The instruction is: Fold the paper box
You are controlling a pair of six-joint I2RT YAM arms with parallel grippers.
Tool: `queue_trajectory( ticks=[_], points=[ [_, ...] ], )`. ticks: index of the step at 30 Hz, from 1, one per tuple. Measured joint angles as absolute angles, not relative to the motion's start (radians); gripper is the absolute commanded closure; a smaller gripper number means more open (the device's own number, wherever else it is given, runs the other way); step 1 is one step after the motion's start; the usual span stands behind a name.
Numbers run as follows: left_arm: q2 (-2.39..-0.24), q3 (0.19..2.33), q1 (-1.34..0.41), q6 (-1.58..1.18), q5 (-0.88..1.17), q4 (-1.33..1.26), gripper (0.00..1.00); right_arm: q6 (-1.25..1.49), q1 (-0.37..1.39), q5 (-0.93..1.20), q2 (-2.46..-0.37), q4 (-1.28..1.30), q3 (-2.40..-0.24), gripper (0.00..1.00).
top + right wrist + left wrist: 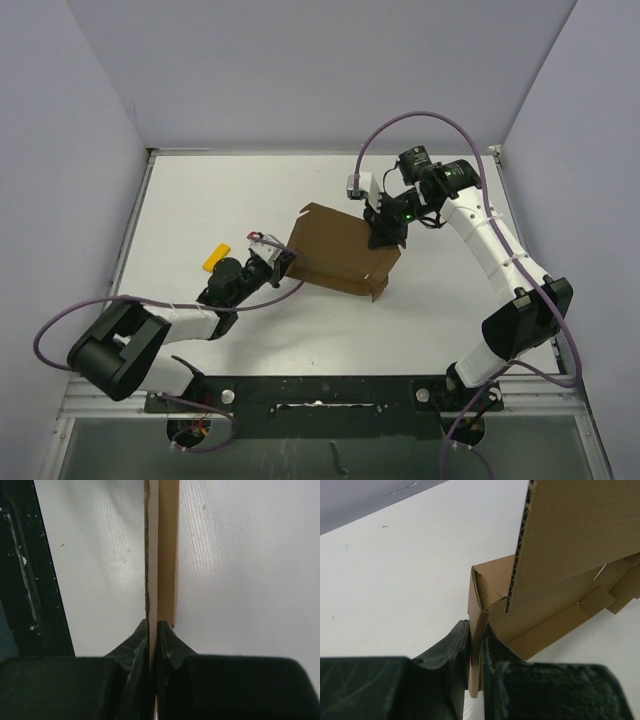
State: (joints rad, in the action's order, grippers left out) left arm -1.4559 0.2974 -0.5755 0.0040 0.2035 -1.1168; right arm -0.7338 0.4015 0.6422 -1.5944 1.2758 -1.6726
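2 pinches on paper box (335, 255) (half-folded), left gripper (280, 262) at left wall, right gripper (386, 236) opposite

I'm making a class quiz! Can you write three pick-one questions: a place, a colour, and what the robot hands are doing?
1. Where is the yellow piece? A left of the box; B inside the box; C under it.
2. What colour is the box? A white; B brown; C blue.
3. What are the left gripper and right gripper doing? A hanging open; B pinching cardboard; C holding cables.
Answers: 1 A, top view shows it; 2 B, plain brown; 3 B, both shut on cardboard edges.
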Motion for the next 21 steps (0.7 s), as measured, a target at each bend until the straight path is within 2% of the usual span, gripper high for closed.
queue_trajectory(
  ticks=[2,4,7,11,13,17,19,21],
  points=[
    [-1.378,0.313,-0.575,-0.005,0.186,-0.99,0.95,-0.698,0.401,0.643,-1.596,1.267,-1.679,0.95],
    [-1.316,0.33,-0.576,-0.019,0.178,-0.874,0.95,-0.67,0.401,0.647,-1.596,1.26,-1.679,0.84],
    [-1.251,0.356,-0.579,-0.051,0.175,-0.709,0.94,-0.634,0.401,0.65,-1.593,1.216,-1.659,0.75],
    [-1.209,0.366,-0.587,-0.101,0.18,-0.545,0.94,-0.6,0.394,0.666,-1.583,1.117,-1.571,0.73],
    [-1.203,0.368,-0.591,-0.123,0.187,-0.491,0.94,-0.582,0.385,0.687,-1.58,1.085,-1.528,0.75],
    [-1.203,0.397,-0.597,-0.147,0.191,-0.402,0.93,-0.53,0.321,0.796,-1.58,1.016,-1.449,0.95],
    [-1.203,0.414,-0.596,-0.155,0.184,-0.361,0.91,-0.508,0.294,0.841,-1.578,0.989,-1.41,1.0],
    [-1.205,0.43,-0.596,-0.162,0.179,-0.326,0.88,-0.488,0.274,0.874,-1.578,0.964,-1.37,1.0]
  ],
)
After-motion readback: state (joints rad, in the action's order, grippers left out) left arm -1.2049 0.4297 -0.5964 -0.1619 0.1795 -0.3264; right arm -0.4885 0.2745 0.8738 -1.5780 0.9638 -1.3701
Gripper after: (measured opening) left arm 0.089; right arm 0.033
